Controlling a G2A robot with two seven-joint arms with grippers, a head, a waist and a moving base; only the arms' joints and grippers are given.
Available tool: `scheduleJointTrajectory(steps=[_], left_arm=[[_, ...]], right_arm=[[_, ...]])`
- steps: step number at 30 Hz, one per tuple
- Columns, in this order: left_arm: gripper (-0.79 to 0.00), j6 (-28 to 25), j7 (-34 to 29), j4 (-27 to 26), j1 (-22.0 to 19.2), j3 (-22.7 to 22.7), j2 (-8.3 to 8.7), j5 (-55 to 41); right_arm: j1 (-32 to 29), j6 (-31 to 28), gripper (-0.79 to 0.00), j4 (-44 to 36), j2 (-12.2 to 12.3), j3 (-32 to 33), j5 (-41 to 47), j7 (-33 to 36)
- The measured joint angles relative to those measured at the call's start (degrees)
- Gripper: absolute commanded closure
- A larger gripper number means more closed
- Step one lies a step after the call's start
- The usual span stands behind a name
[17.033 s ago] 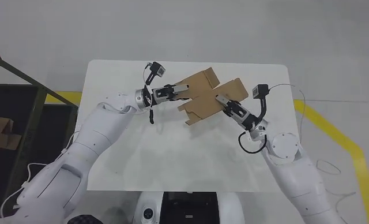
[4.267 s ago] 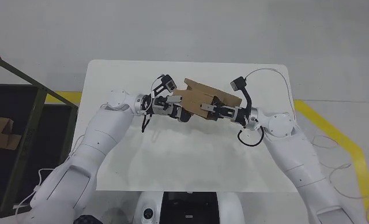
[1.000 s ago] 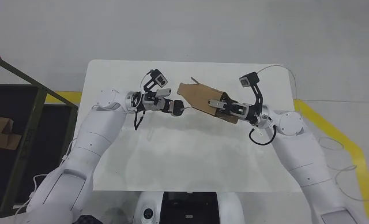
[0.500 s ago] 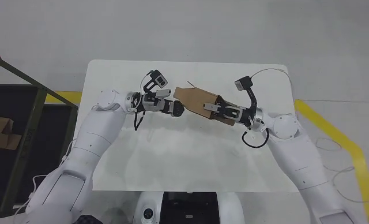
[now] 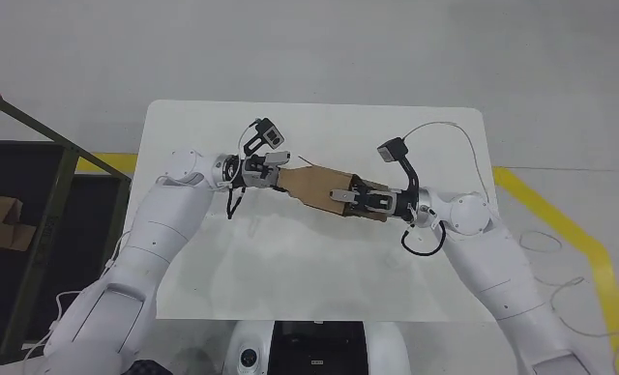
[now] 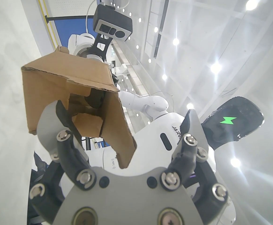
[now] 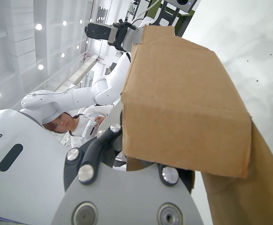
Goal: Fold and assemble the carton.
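Note:
A brown cardboard carton [image 5: 314, 185] hangs above the middle of the white table [image 5: 193, 269], stretched between the two arms. My right gripper [image 5: 340, 195] is shut on the carton's right end. In the right wrist view the carton [image 7: 181, 108] covers most of that gripper, and one finger [image 7: 114, 120] shows beside its wall. My left gripper [image 5: 280, 175] is open at the carton's left, open end. In the left wrist view one finger [image 6: 56, 118] reaches into the carton [image 6: 63, 87], and a loose flap [image 6: 117, 127] hangs between the spread fingers.
The table's front half lies bare below the arms. A dark rack [image 5: 39, 211] stands off the table's left edge. Yellow floor tape [image 5: 551, 216] runs to the right of the table.
The right arm has carried the carton leftward and turned it flatter, so its open end now meets the left gripper. The left arm has also shifted.

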Motion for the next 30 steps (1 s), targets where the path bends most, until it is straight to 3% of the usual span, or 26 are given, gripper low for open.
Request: scheduleJointTrajectory(steps=[12,30], left_arm=[[-0.785,0.1,0.0,-0.2,-0.2,0.1,0.02,0.1],[-0.785,-1.6,1.6,2.7,-2.4,-4.9,0.79,-0.7]], right_arm=[[0.8,-0.1,0.0,1.3,-0.1,0.0,2.1,1.6],[0.2,-1.6,0.0,3.3,0.1,-0.7,4.1,7.2]])
